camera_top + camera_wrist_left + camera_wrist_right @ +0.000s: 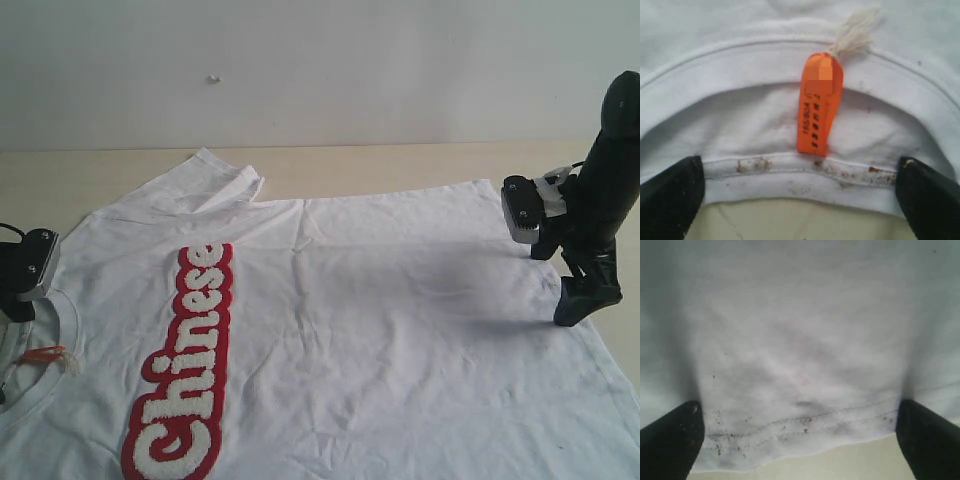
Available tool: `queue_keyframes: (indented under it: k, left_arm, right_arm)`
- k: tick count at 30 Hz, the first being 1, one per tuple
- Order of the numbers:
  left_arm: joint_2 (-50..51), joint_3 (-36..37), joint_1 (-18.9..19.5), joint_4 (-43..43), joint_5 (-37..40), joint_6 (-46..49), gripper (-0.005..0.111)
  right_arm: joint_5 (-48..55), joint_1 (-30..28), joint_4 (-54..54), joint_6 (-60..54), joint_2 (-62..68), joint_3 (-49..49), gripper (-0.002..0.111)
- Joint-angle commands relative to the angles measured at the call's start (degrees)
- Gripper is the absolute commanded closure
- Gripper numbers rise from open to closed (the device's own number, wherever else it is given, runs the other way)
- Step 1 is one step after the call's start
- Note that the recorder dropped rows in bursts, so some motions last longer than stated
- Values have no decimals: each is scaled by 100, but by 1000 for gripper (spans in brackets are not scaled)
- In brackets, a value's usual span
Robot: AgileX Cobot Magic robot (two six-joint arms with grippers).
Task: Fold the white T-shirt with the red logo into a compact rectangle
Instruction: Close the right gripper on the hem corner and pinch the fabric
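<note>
Collar-side of logo, my left gripper, jaws apart, straddles collar; opposite side, right gripper, apart, over hem. Shirt flat on table, unfolded. Pre-grasp, I'd say; next: pinch both edges.

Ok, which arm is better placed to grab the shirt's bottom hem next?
Right. The right gripper sits at the hem, jaws open astride its edge. The left gripper is at the collar by the orange tag, the opposite end of the white T-shirt.
</note>
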Motion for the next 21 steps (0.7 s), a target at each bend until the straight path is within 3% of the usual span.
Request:
queue_keyframes:
  k: [1,16,18,21]
  left_arm:
    - [-10,37,12,48,-289,15,2]
    - [-10,37,12,48,-243,-24,2]
    - [-10,37,12,48,-243,-24,2]
    - [-10,37,12,48,-289,4,2]
  right_arm:
    - [88,-23,5,9,71,-18,3]
    - [25,-23,-116,39,71,-18,4]
    - [25,-23,-236,101,71,-18,8]
    - [25,-23,-373,114,71,-18,24]
